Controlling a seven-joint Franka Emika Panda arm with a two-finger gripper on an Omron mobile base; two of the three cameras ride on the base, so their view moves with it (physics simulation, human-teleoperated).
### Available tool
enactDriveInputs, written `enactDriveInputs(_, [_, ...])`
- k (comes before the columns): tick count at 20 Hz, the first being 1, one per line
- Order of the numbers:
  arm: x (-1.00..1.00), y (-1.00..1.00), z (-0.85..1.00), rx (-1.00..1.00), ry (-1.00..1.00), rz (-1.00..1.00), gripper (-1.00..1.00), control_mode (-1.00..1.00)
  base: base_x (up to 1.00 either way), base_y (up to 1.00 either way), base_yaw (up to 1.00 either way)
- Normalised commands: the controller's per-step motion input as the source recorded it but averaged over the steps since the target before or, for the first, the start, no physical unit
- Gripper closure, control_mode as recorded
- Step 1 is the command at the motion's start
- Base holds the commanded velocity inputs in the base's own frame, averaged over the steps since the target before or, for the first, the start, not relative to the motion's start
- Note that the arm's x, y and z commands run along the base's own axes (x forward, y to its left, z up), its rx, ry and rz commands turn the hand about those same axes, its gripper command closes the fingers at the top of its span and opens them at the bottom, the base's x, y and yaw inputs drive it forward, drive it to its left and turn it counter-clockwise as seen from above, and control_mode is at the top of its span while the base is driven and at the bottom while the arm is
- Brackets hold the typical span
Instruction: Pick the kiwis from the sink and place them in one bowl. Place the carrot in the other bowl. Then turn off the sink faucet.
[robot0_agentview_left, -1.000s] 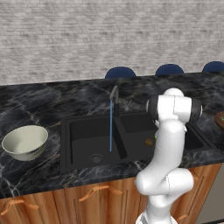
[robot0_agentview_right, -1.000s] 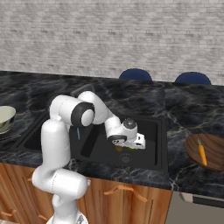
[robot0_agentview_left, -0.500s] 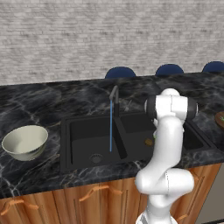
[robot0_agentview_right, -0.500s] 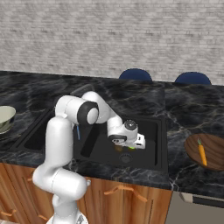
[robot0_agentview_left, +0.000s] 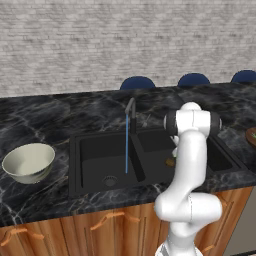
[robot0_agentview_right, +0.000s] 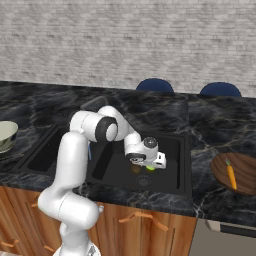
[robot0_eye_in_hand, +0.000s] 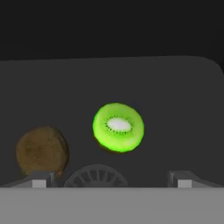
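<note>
In the right basin of the black sink (robot0_agentview_right: 172, 145) my gripper (robot0_agentview_right: 145, 164) hangs open just above two kiwis. The hand view shows the cut bright green kiwi (robot0_eye_in_hand: 118, 127) between and beyond my gripper (robot0_eye_in_hand: 111, 181), apart from both fingertips (robot0_eye_in_hand: 38, 180). The brown kiwi (robot0_eye_in_hand: 42, 150) lies just beyond the left tip. Both fruits also appear under the hand, the green kiwi (robot0_agentview_right: 151, 168) and the brown kiwi (robot0_agentview_right: 135, 169). The carrot (robot0_agentview_right: 231, 173) lies in the brown bowl (robot0_agentview_right: 239, 187) at right. The off-white bowl (robot0_agentview_left: 29, 162) stands left of the sink (robot0_agentview_left: 75, 147). The faucet (robot0_agentview_left: 131, 107) runs a blue stream (robot0_agentview_left: 127, 145).
A round drain (robot0_eye_in_hand: 96, 176) sits by the kiwis on the basin floor. The basin walls close in around the hand. Blue chair backs (robot0_agentview_left: 137, 82) rise behind the black marble counter (robot0_agentview_left: 45, 115). Wooden cabinet fronts (robot0_agentview_left: 100, 225) run below the counter.
The hand has edged a little lower and to the right over the kiwis in the right basin. Its jaws stay open. The kiwis, bowls and carrot have not moved.
</note>
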Motion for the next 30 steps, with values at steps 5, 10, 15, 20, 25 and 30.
enactDriveInputs(5, [0.24,0.0,-0.25,0.0,0.0,0.0,-1.0,-1.0,0.0,0.0,0.0])
enactDriveInputs(10, [0.25,0.0,-0.21,0.0,0.0,0.0,-1.0,-1.0,0.0,0.0,0.0])
enactDriveInputs(15, [0.11,-0.02,-0.29,0.0,0.0,0.0,-1.0,-1.0,0.0,0.0,0.0])
enactDriveInputs(20, [0.09,-0.01,-0.29,0.0,0.0,0.0,-1.0,-1.0,0.0,0.0,0.0])
enactDriveInputs(25, [0.2,0.0,-0.26,0.0,0.0,0.0,1.0,-1.0,0.0,0.0,0.0])
enactDriveInputs(30, [0.06,0.0,0.0,0.0,0.0,0.0,1.0,-1.0,0.0,0.0,0.0])
